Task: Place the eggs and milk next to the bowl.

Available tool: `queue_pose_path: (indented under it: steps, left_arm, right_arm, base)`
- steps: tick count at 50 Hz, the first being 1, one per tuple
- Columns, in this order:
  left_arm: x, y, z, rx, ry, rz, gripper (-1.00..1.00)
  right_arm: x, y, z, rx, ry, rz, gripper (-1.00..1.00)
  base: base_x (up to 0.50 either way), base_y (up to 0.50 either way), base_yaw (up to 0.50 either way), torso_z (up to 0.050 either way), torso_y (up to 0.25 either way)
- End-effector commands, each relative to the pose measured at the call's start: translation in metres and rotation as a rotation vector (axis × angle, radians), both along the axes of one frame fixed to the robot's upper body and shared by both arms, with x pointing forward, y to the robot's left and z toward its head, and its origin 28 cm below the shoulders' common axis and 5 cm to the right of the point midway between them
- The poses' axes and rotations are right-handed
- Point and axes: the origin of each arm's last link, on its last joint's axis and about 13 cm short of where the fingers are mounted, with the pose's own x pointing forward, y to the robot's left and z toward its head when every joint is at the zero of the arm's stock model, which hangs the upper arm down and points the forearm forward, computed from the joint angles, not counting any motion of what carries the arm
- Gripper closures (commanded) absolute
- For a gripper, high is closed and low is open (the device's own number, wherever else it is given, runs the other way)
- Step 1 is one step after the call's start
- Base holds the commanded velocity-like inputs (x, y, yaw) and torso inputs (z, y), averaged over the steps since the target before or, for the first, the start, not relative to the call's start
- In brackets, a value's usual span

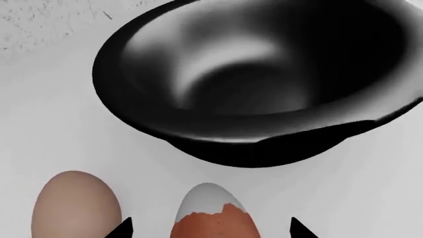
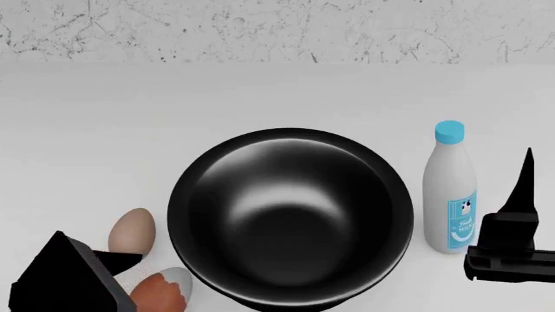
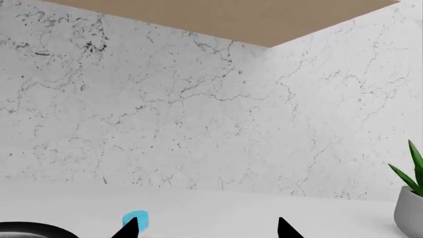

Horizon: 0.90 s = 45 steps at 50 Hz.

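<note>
Black bowl [image 2: 290, 218]: large, glossy, deep; stood on the white counter [image 2: 130, 130] at the centre of the head view, filling most of the lower middle of the frame.

Milk bottle [image 2: 451, 188]: slim, white, light blue cap, blue label; stood upright just beside the bowl's right rim in the head view. Only its cap [image 3: 135, 219] showed at the bottom edge of the right wrist view.

Pale tan egg [image 2: 132, 230]: lay on the counter just beside the bowl's left rim, lower left of the head view.

Reddish-brown egg [image 2: 160, 290]: lay below the tan egg, close to the bowl's lower left rim, its top rendered pale grey.

Left gripper [image 1: 211, 229]: fingers spread apart, one tip on either side of the reddish-brown egg; contact with the egg could not be told.

Right gripper [image 3: 206, 227]: fingers apart, holding nothing, lower right of the head view beside the bottle.

Potted plant [image 3: 411, 198]: at the right edge of the right wrist view, before a marbled wall [image 3: 165, 109].
</note>
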Motion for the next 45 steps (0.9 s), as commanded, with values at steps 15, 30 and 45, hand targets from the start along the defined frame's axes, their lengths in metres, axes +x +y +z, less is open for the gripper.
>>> queue_pose_path:
  steps: [15,30,45]
  left_arm:
    - [-0.011,0.011,0.035,-0.089,-0.127,0.032,-1.0]
    - [-0.023,0.03,0.051,-0.158,-0.197,0.12,-1.0]
    - [-0.028,0.042,0.07,-0.243,-0.307,0.235,-1.0]
  right_arm:
    - [0.0,-0.002,0.004,0.013,-0.029,0.006,-1.0]
    - [0.001,-0.001,0.007,0.009,-0.035,0.008,-1.0]
    - [-0.004,0.0,0.01,0.003,-0.042,0.009,-1.0]
  base:
    - [0.0,0.0,0.0,0.0,0.0]
    - [0.0,0.0,0.0,0.0,0.0]
    - [0.0,0.0,0.0,0.0,0.0]
